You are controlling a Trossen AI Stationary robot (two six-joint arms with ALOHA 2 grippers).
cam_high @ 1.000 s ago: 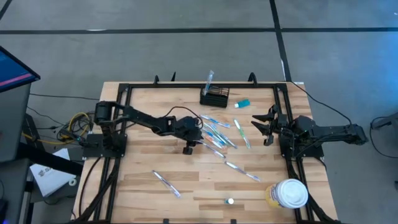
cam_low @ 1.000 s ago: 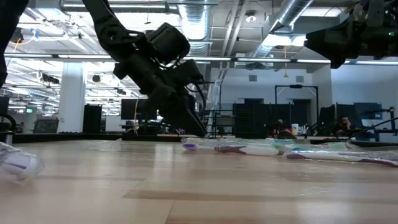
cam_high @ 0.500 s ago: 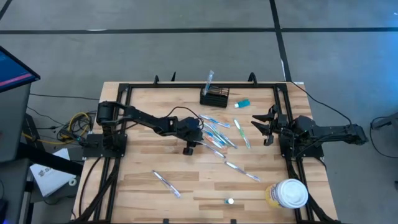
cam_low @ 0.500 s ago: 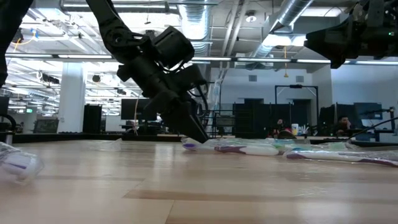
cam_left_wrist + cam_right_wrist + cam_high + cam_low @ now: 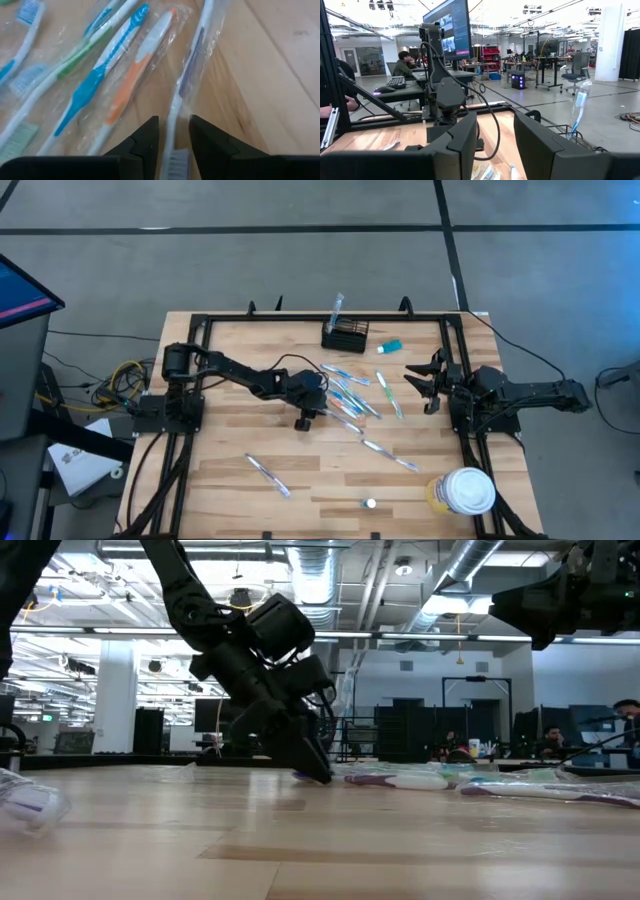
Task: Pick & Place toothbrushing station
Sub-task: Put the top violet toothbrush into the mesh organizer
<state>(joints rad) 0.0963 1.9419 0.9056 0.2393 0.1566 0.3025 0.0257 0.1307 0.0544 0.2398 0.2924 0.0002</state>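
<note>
A: Where was the left gripper (image 5: 318, 402) at that moment?

B: Low at the middle of the wooden table (image 5: 220, 470), at the edge of the heap of wrapped toothbrushes (image 5: 350, 395). From the level camera it had dropped since a second earlier: its tip sat right at the tabletop, at the end of the purple-handled toothbrush (image 5: 385, 780), where before it hung a little higher.

A: And its jaws?

B: Set a little apart, one finger (image 5: 145, 145) on each side of that wrapped white and purple toothbrush (image 5: 187, 75), whose bristle end lay between them. Whether they pressed on it, I could not tell.

A: Did the brushes move?

B: Not that I could see. The pile lay as it did a second before, and so did the stray brush (image 5: 268, 475) nearer the front edge.

A: The right arm?

B: Unchanged. The right gripper (image 5: 425, 380) waited at the right side of the table, raised, its two fingers (image 5: 462, 140) spread with nothing between them.

A: And the toothbrushing station?

B: The small black mesh box (image 5: 345, 336) stood near the far edge of the table, one wrapped brush (image 5: 336, 308) sticking up out of it, a small blue tube (image 5: 390, 346) just beside it. The white-lidded tub (image 5: 465, 490) stood at the near right corner. None of these had shifted.
</note>
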